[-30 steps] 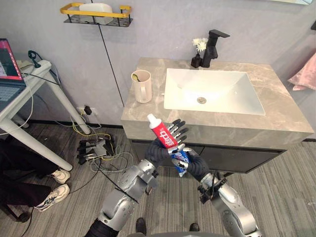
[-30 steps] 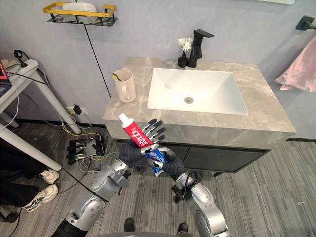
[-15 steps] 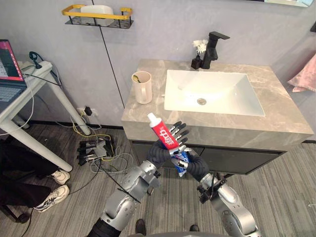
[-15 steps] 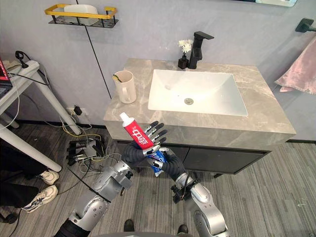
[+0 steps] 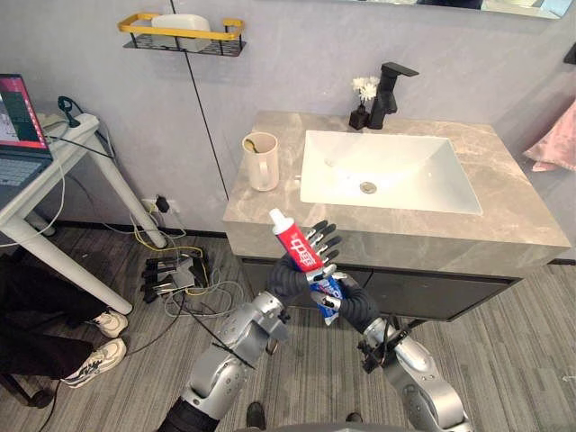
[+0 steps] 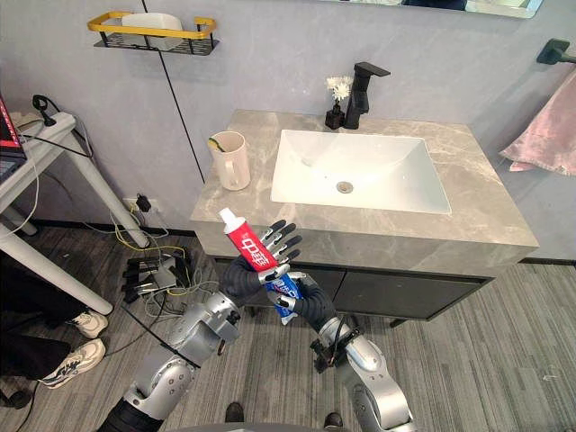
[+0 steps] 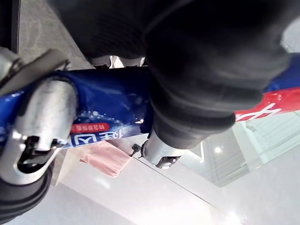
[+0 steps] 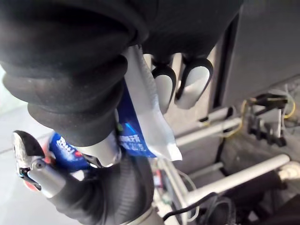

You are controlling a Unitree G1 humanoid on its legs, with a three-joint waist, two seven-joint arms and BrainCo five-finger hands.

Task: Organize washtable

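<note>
Obs. from the floor, facing the unit:

- Toothpaste tube (image 5: 296,247): held in the air at centre frame, just in front of the washtable (image 5: 261,205) front edge, not on the top. White cap up and tilted to upper left, red body in the middle, blue tail end down toward lower right.
- Left hand (image 5: 316,247): comes up from lower left. Fingers fanned out straight, pointing up-right. Tube's red section lies against its palm side. Can't tell if the thumb clamps it.
- Right hand (image 5: 341,298): comes in from lower right, directly below the left hand. Fingers and thumb pinched on the tube's blue tail. In the right wrist view the flat crimped end (image 8: 154,136) sticks out past the thumb.
- Washtable top: white basin (image 5: 396,175) centre-right. Black tap (image 5: 389,86) at back, small vase w/ white flowers (image 5: 362,97) touching or just beside it, to its left. Beige mug (image 5: 261,162) at left end; contents too small to tell.
- Surroundings: yellow-rimmed wall shelf (image 5: 180,31) upper left, white item in it. Pink towel (image 5: 553,148) at right edge. Laptop (image 5: 16,126) on a white desk, left edge. A person's shoes (image 5: 101,337) lower left.
</note>
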